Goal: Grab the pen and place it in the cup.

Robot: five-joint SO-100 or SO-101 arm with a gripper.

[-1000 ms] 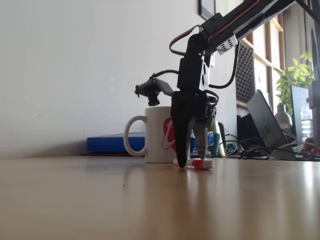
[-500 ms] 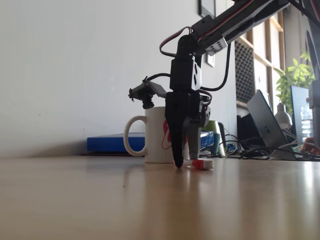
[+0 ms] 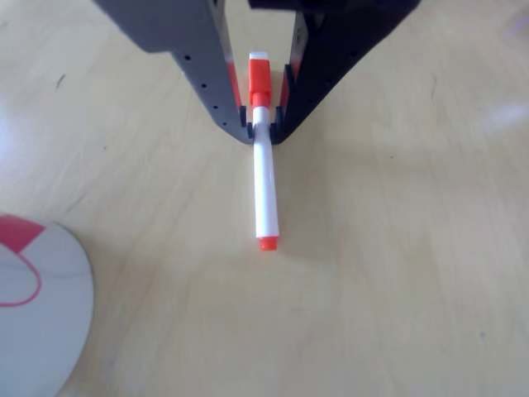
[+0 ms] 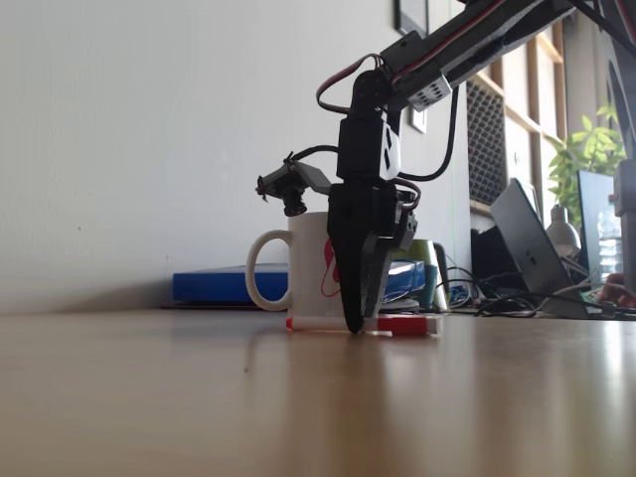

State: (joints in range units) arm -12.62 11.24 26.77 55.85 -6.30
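Over the last second the arm had swung a little left in the fixed view, and the pen had turned from nearly end-on to lying full length across the frame. In the other view the gripper (image 3: 261, 126) had its two fingers closed snugly on the pen (image 3: 264, 184) just below the orange-red cap, the white barrel running toward the camera on the pale wooden surface (image 3: 397, 273), with a curve of the cup (image 3: 37, 314) at lower left. In the fixed view the gripper (image 4: 354, 324) stood tip-down on the pen (image 4: 397, 325), which lay flat and unlifted just in front of the cup (image 4: 303, 268). The grasp looked made — the next move likely called for a straight lift, then tipping the pen upright over the cup's mouth.
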